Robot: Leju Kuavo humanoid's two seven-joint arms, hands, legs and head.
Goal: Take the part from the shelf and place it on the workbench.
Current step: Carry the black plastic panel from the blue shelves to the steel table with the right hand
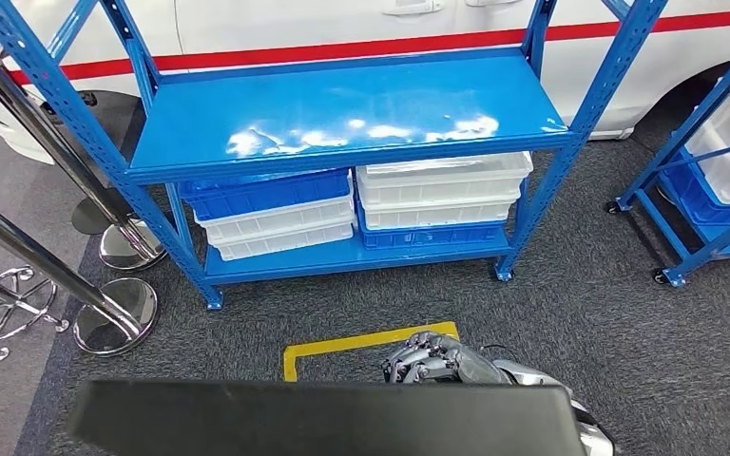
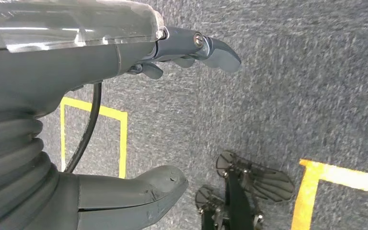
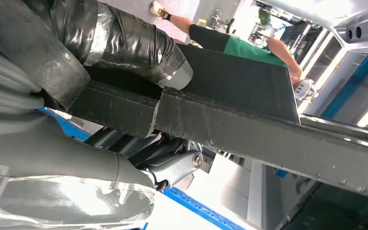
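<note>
A flat black panel (image 3: 230, 91) is gripped by the right hand (image 3: 124, 57), thumb above and fingers beneath its edge. The left hand (image 2: 124, 120) is held spread and empty over grey carpet (image 2: 292, 86). The blue shelf (image 1: 342, 114) stands well ahead of the right hand.

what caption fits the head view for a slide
Right hand holding a black panel before a blue shelf.

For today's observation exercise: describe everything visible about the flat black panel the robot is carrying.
The flat black panel is a dark, matte slab with a rough, fibrous-looking edge. It lies roughly level across the bottom of the head view, above grey carpet. The right hand grips it, thumb on one face, fingers curled around its far edge.
</note>
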